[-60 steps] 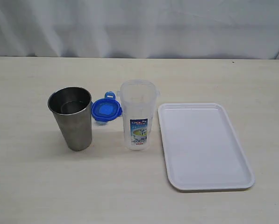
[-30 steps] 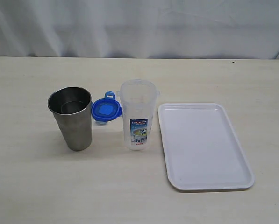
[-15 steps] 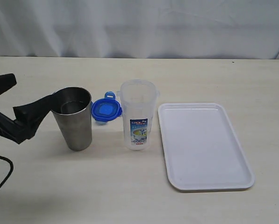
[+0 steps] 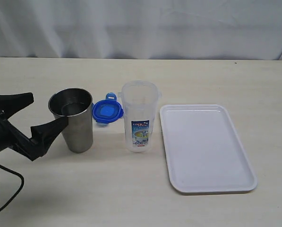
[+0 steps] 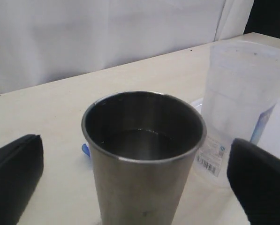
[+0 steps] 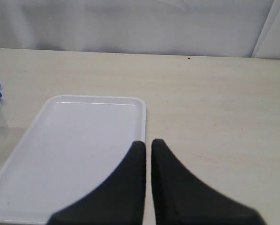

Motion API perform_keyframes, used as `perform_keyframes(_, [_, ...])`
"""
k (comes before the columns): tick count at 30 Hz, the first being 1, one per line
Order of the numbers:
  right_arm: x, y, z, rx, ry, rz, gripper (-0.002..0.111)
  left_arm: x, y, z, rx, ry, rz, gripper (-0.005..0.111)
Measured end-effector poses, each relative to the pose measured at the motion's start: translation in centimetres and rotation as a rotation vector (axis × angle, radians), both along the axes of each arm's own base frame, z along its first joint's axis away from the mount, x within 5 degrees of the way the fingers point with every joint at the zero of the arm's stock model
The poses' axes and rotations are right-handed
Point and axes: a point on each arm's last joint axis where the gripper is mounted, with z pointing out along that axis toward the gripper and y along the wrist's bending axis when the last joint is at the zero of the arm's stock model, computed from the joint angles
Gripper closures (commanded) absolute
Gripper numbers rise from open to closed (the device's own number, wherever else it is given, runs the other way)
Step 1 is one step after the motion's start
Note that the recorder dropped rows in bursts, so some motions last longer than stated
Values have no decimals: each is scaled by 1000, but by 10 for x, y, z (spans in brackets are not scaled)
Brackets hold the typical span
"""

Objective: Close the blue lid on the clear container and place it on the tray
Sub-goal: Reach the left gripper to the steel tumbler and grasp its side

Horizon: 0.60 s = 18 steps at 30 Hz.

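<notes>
While the blue lid point(image 4: 106, 112) lies flat on the table point(image 4: 131, 198), off its container, it sits in the gap between a steel cup point(image 4: 74, 120) and the clear container point(image 4: 139, 116), a little behind both and just beside the container's wall; whether it touches that wall cannot be told. The container stands upright with its mouth open and its printed label low on the side facing the camera. It is on the table just to the left of the white tray point(image 4: 204, 146), not on it, with a narrow strip of tabletop showing between them. The left gripper point(image 4: 48, 109) reaches in from the left edge of the exterior view with its fingers spread wide and nothing between them but air and the cup. The wrist camera looks straight at the cup, with one finger on either side of it, and the nearer finger's tip overlaps the cup's side, though contact is unclear. The right gripper point(image 6: 147, 143) appears only in its own wrist view, fingers pressed together on nothing, held in front of the tray. A pale curtain point(image 4: 141, 28) hangs behind the table.
</notes>
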Motion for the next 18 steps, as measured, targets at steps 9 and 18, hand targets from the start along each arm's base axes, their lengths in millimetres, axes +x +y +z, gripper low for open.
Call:
perform_keyframes(9, [0,0,0,0,0,0,104,12,0,-22,16,56,-11,2])
perform_keyframes(18, [0,0,0,0,0,0,104,28,-6,-46,29,110,-101,2])
